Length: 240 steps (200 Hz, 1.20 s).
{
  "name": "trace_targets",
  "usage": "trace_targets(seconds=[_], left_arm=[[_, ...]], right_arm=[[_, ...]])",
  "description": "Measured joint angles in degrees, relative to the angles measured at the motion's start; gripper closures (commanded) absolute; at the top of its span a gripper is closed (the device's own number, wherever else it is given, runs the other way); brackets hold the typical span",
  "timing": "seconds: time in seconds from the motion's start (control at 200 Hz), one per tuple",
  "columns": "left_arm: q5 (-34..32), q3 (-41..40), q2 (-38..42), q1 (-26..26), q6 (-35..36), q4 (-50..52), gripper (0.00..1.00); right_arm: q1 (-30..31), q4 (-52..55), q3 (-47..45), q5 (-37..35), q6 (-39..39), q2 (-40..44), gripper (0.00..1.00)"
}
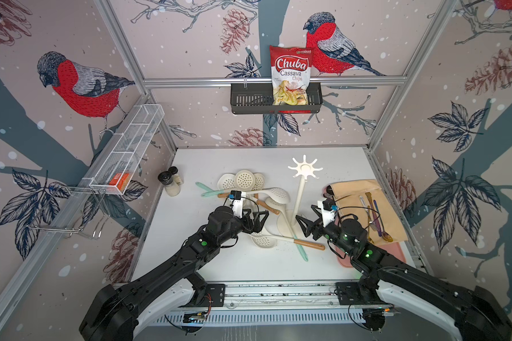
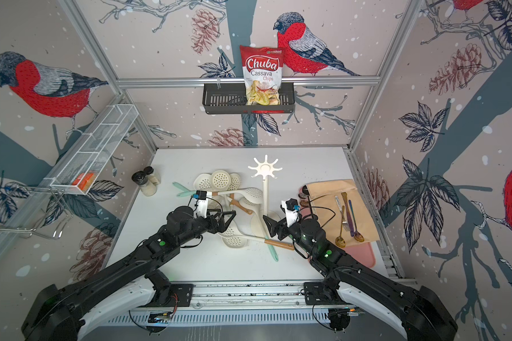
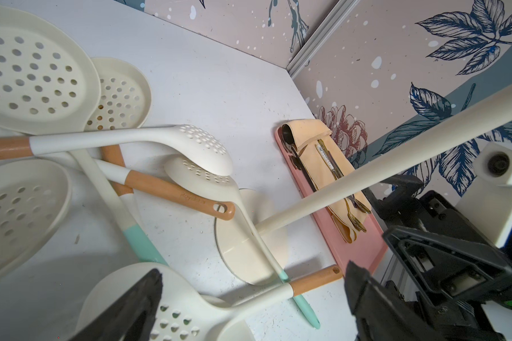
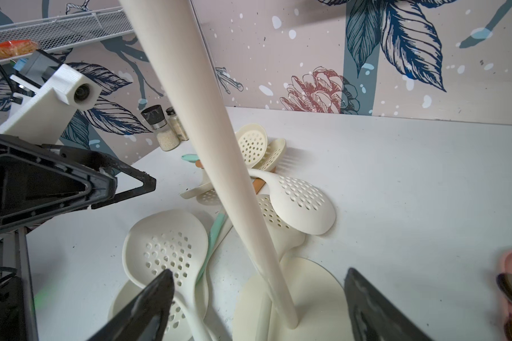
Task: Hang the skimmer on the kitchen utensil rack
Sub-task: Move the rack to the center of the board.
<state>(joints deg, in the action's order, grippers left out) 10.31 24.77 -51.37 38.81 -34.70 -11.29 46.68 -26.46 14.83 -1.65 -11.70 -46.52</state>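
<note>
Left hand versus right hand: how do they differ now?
The left hand hangs over the skimmers; the right hand is just short of the pole of the kitchen utensil rack, well above its base. The left hand faces the rack from the skimmer side, the right hand from the pink tray's side. Both are open.

Cream rack (image 1: 299, 195) upright mid-table; perforated skimmers (image 1: 244, 179) heaped beside, across base.

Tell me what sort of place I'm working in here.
Probably a staged kitchen corner inside a robot test cell: skimmers and a kitchen utensil rack on a white tabletop, a chips bag in a wall basket, aluminium framing around it.
</note>
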Motion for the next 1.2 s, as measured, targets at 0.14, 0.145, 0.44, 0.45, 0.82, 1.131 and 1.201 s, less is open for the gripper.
trace_targets(seconds=[0.14, 0.145, 0.44, 0.45, 0.82, 1.131, 1.201], left_arm=[[0.13, -0.04, -0.09, 0.17, -0.85, -0.02, 0.02], [0.13, -0.04, -0.09, 0.17, -0.9, -0.02, 0.02], [0.17, -0.15, 0.04, 0.44, -1.27, 0.02, 0.09], [0.17, -0.15, 0.04, 0.44, -1.27, 0.02, 0.09], [0.39, 0.2, -0.31, 0.55, -1.27, 0.11, 0.17], [-1.57, 6.54, -4.15, 1.2, 1.66, 3.69, 0.12], [-3.08, 8.13, -5.55, 1.55, 2.36, 4.7, 0.12]], right_arm=[[-0.35, -5.2, 1.36, 0.52, 1.4, -6.78, 0.23], [-0.37, -5.31, 1.4, 0.59, 1.44, -6.97, 0.23], [-1.84, -12.39, 5.11, 2.12, 2.91, -16.26, 0.5], [-1.86, -12.5, 5.2, 2.12, 2.93, -16.39, 0.51], [-2.95, -13.05, 6.29, 3.04, 6.19, -15.85, 1.0], [-12.37, -1.6, 6.21, -0.5, -0.66, -6.67, 1.0], [-14.95, 1.9, 6.21, -2.23, -2.12, -3.54, 1.0]])
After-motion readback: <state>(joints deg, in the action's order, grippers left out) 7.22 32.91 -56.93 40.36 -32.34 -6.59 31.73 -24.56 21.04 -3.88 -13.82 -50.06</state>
